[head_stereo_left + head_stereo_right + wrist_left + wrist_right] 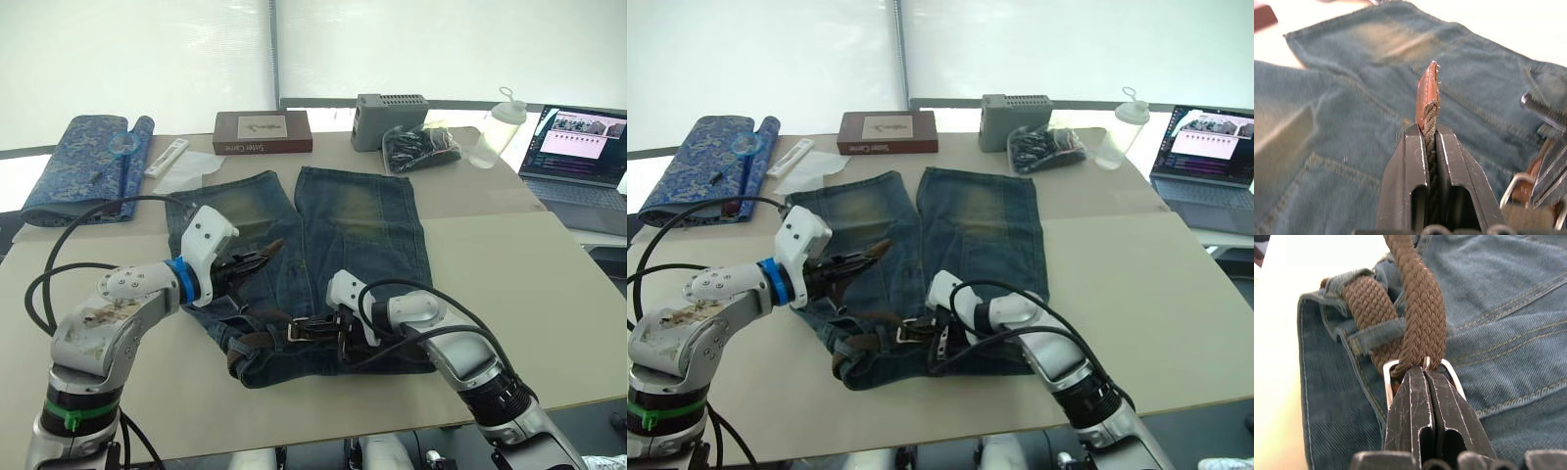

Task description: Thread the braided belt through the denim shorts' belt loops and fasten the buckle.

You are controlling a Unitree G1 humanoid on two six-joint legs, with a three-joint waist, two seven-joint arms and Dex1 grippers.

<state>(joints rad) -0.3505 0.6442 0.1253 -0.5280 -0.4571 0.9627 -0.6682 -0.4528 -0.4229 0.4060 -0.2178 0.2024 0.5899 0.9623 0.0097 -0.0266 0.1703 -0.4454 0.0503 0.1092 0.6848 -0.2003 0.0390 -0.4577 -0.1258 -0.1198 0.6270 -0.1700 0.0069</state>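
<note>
Your left gripper (1428, 134) clamps the belt (1415, 308) tip, pointing toward the shorts' (362, 225) legs; your right gripper (1424, 374) pinches the buckle (1388, 377).

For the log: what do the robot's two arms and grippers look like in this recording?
Both arms are silver-grey metal with white wrist housings and loose black cables looping alongside. The left arm carries a blue ring at the wrist, scuffed brownish wear on its shell and a green band lower down. The left gripper and right gripper each have two flat black fingers, visibly scratched.
</note>
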